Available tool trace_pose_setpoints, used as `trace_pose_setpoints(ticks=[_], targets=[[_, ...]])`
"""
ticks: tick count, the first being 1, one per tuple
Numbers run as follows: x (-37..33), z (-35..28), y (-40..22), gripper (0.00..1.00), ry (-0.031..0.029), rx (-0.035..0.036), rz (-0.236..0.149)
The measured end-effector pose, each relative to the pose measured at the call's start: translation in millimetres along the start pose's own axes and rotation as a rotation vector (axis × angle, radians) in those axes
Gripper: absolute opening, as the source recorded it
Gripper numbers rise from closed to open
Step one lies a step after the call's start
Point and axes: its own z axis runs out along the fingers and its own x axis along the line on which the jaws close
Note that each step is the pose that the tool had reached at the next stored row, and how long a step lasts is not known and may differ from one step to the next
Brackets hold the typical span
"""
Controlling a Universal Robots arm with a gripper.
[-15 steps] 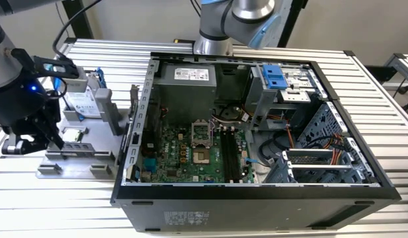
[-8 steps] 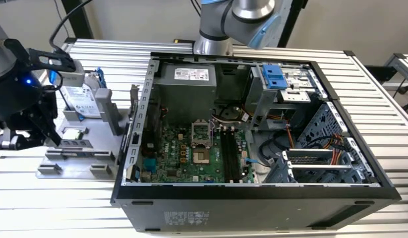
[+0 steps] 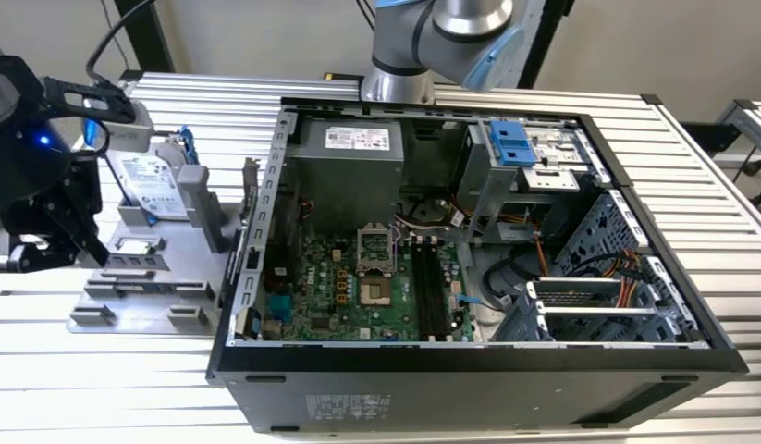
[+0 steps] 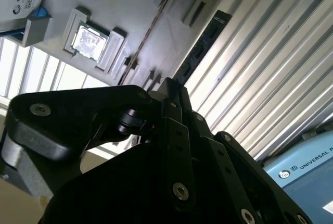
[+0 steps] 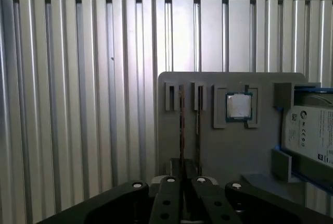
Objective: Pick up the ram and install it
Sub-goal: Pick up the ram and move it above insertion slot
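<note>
One thin dark ram stick stands on edge in slots of a grey holder [image 5: 208,151]. In the second wrist view one ram stick [image 4: 151,28] shows as a thin line. In the exterior view the ram [image 3: 131,264] lies at the holder's near end. My gripper [image 3: 59,245] hangs above the table at the exterior view's left of the holder, holding another ram stick. In both wrist views the gripper [image 5: 185,178] [image 4: 170,86] looks shut on a ram stick.
On the holder [image 3: 195,296] are also a square silver processor chip [image 5: 238,106] and a silver hard drive [image 3: 152,190] with a blue frame. At the exterior view's right stands an open computer case [image 3: 479,361] with its motherboard [image 3: 318,287] and black memory slots [image 3: 427,287]. The table is ribbed aluminium.
</note>
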Motion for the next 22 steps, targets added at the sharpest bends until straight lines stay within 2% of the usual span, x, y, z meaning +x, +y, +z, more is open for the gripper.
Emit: trace_pose_setpoints(ticks=[3,4,5,22], targets=[[-0.2,-4.5,0.1,0.00,0.0000,0.0000,0.000],[-0.9,-16.2,0.4,0.00,0.0000,0.0000,0.000],[-1.0,-19.6,0.5,0.00,0.0000,0.0000,0.000],[-2.7,-52.4,1.3,0.00,0.0000,-0.0001,0.000]])
